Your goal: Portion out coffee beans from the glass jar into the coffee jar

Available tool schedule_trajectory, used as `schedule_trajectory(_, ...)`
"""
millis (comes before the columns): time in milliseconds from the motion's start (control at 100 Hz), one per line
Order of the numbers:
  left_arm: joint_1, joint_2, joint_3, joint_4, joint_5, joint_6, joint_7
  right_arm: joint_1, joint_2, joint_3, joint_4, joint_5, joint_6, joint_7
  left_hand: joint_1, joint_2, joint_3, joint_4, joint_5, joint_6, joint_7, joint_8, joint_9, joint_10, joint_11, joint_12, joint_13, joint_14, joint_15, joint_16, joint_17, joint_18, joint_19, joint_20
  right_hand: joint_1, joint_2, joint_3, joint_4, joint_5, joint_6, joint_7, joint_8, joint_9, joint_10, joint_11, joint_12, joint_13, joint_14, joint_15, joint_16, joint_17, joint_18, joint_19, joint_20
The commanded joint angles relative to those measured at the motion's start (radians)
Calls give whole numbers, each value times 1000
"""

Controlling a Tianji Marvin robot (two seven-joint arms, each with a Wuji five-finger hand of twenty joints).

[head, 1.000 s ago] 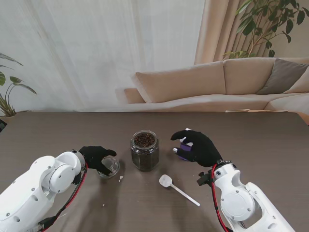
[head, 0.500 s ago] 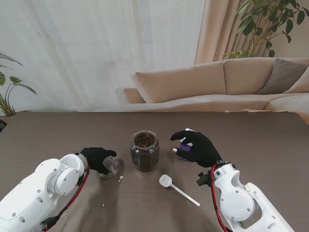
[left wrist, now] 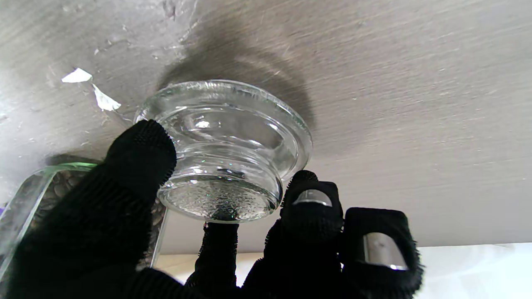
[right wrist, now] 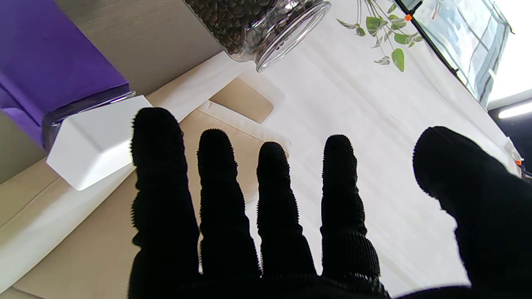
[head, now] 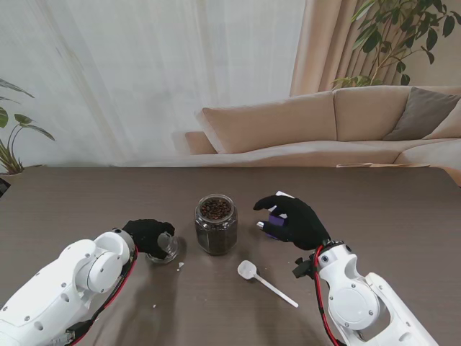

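Observation:
The glass jar (head: 215,224) of coffee beans stands open in the middle of the table; its bean-filled wall (left wrist: 25,203) also shows in the left wrist view and its mouth (right wrist: 253,29) in the right wrist view. Its clear glass lid (head: 165,249) (left wrist: 224,145) rests on the table left of it. My left hand (head: 148,236) is closing on the lid, with the thumb (left wrist: 137,162) and fingers (left wrist: 309,199) around its plug. The purple coffee jar (head: 274,223) (right wrist: 54,70) with a white cap (right wrist: 93,143) stands right of the glass jar. My right hand (head: 294,220) hovers at it, open with fingers spread.
A white plastic spoon (head: 265,280) lies on the table nearer to me, between the two arms. Small white paper scraps (head: 180,265) (left wrist: 77,75) lie beside the lid. A beige sofa (head: 324,122) and a curtain stand beyond the table's far edge.
My left forearm has swung slightly rightward and nearer while the hand stays on the lid at the same spot. The right hand has barely moved.

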Motion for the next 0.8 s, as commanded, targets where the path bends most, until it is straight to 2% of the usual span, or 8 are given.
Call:
schedule_trajectory(0, 9, -10, 9, 22, -11, 5, -10, -3, -4, -4, 2, 2, 0, 16, 84, 14, 118, 1, 46, 10, 132, 54, 95, -125, 96, 44, 51, -5, 59, -15, 48, -12, 232, -30, 22, -14, -42, -10, 25, -16, -9, 5, -2, 4, -11, 7, 3, -2, 6, 10, -397, 2, 1, 16)
schedule_trajectory(90, 10, -13, 13, 29, -19, 8, 7, -3, -4, -5, 3, 5, 1, 19, 112, 7, 139, -12, 110, 30, 242, 100, 146, -140, 130, 78, 81, -12, 66, -27, 72, -17, 250, -62, 21, -14, -42, -10, 27, -16, -9, 5, -1, 5, -11, 7, 3, -1, 7, 10, -398, 4, 1, 16)
schedule_trajectory(120, 10, -14, 14, 30, -21, 8, 12, -3, -4, -5, 3, 5, 1, 20, 148, -10, 110, -43, 135, 30, 278, 141, 169, -146, 139, 170, 92, -16, 70, -34, 79, -21, 260, -83, 21, -13, -42, -10, 27, -14, -8, 5, -2, 5, -11, 6, 3, -2, 7, 10, -398, 3, 1, 16)
schedule_trajectory(150, 11, -14, 14, 32, -23, 8, 18, -3, -4, -6, 3, 6, 1, 22, 177, -22, 84, -54, 154, 32, 309, 155, 188, -150, 138, 247, 101, -16, 71, -38, 87, -22, 267, -94, 20, -12, -43, -10, 27, -15, -9, 4, -2, 4, -11, 6, 3, -2, 7, 10, -397, 3, 1, 16)
schedule_trajectory(210, 10, -17, 16, 41, -28, 6, 39, -3, -4, -7, 3, 6, 1, 23, 239, -40, 32, -59, 192, 29, 400, 154, 240, -162, 131, 356, 124, -23, 76, -46, 107, -28, 282, -118, 21, -12, -43, -9, 29, -14, -8, 4, -2, 4, -11, 6, 3, -2, 7, 10, -398, 4, 1, 17)
schedule_trajectory(270, 8, -20, 19, 51, -39, 5, 55, -3, -4, -8, 3, 8, 1, 23, 277, -42, 0, -55, 220, 29, 476, 142, 277, -170, 127, 393, 143, -23, 80, -51, 121, -27, 292, -135, 20, -11, -43, -9, 29, -14, -9, 4, -3, 5, -11, 6, 2, -3, 6, 10, -398, 4, 2, 17)
schedule_trajectory(560, 5, -30, 36, 75, -86, 28, 95, -3, -4, -10, 4, 14, 2, 26, 333, 20, 13, -59, 309, 73, 610, 138, 364, -173, 109, 400, 181, -4, 81, -60, 154, -9, 298, -146, 20, -7, -42, -9, 32, -9, -9, 4, -3, 5, -11, 6, 3, 0, 7, 10, -398, 3, 2, 18)
schedule_trajectory(790, -6, -31, 60, 98, -90, 43, 106, -3, -4, -12, 5, 20, 0, 29, 340, 4, 27, -61, 325, 98, 631, 110, 411, -180, 65, 328, 190, 6, 69, -67, 160, -15, 298, -153, 18, -4, -43, -8, 32, -5, -10, 4, -4, 6, -10, 6, 3, -2, 7, 10, -399, 5, 2, 19)
